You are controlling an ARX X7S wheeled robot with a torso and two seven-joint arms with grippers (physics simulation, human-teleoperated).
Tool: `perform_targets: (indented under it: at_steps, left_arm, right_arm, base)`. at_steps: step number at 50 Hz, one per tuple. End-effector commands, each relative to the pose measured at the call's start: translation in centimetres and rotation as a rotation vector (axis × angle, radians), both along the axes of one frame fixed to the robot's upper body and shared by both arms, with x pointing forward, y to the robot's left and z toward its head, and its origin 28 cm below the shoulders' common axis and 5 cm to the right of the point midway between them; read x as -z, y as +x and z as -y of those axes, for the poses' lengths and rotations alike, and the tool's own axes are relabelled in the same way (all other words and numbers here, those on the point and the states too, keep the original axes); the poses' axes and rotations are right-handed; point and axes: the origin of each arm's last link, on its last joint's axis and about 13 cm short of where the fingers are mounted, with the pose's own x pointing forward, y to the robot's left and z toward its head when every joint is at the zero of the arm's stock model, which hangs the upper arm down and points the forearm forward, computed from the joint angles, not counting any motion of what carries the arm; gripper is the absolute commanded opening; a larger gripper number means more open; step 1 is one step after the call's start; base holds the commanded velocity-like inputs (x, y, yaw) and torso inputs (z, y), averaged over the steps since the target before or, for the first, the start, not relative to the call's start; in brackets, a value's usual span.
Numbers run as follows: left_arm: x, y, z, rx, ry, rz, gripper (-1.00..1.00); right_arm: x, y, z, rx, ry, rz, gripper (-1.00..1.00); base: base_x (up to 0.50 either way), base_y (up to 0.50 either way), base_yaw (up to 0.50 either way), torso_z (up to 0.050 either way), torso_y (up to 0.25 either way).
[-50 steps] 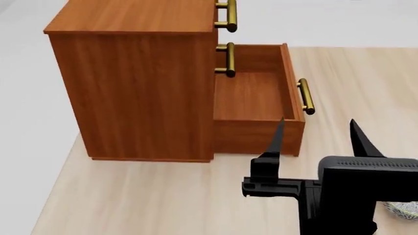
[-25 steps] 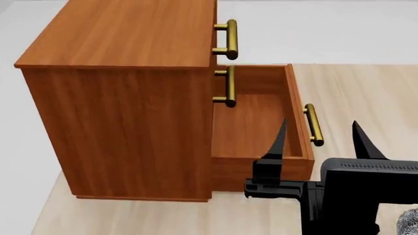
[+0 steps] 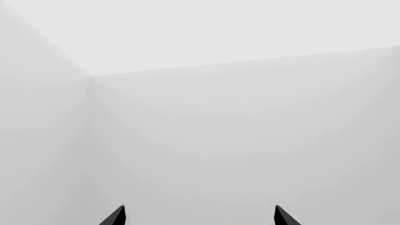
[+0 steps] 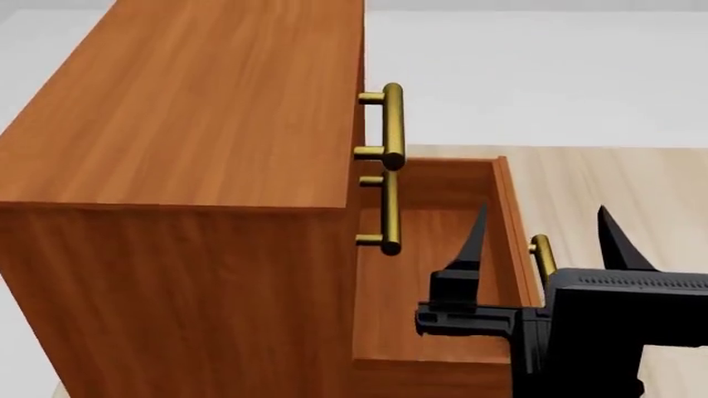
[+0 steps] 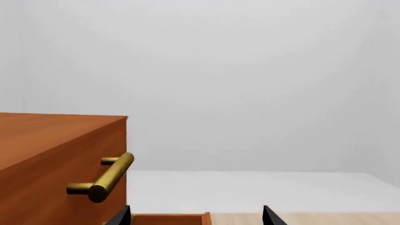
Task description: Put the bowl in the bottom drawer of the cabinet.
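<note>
Head view shows our right gripper [image 4: 542, 249], jaws wide and empty, over the bottom drawer [image 4: 426, 274] at 5 o'clock of the cabinet [image 4: 188, 157]; with the bowl unseen, we risk clipping the drawer front.

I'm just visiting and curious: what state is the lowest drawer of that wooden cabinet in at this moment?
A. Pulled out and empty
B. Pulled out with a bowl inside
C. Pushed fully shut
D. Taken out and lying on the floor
A: in the head view the bottom drawer sticks out from the cabinet, its bare wooden floor showing, with no bowl in it; the open right gripper is above it.
</note>
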Motion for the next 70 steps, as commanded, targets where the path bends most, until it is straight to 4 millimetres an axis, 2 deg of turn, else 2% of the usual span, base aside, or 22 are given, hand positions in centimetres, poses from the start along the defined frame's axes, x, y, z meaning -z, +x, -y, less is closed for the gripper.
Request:
perform_targets:
  at_steps: [1, 27, 49, 70]
  left_arm:
    - [0.03, 0.03, 0.06, 0.002, 0.001, -0.002, 1.0]
    - [-0.02, -0.08, 0.07, 0.012, -0.023, -0.002, 1.0]
    - [-0.13, -0.11, 0.23, 0.017, -0.019, -0.009, 1.0]
    - [-0.22, 0.01, 0.4, 0.017, -0.014, -0.007, 1.0]
  right_arm:
    - [0.26, -0.04, 0.06, 0.003, 0.007, -0.01, 1.0]
    - [0.01, -0.41, 0.15, 0.004, 0.01, 0.008, 1.0]
    - [0.0, -0.48, 0.16, 0.004, 0.011, 0.01, 1.0]
    - [-0.01, -0.52, 0.32, 0.006, 0.012, 0.011, 1.0]
  base:
    - [0.09, 0.0, 0.0, 0.0, 0.01]
    - [0.0, 0.0, 0.0, 0.0, 0.0]
    - [0.0, 0.0, 0.0, 0.0, -0.078]
    - [0.0, 0.0, 0.0, 0.0, -0.145]
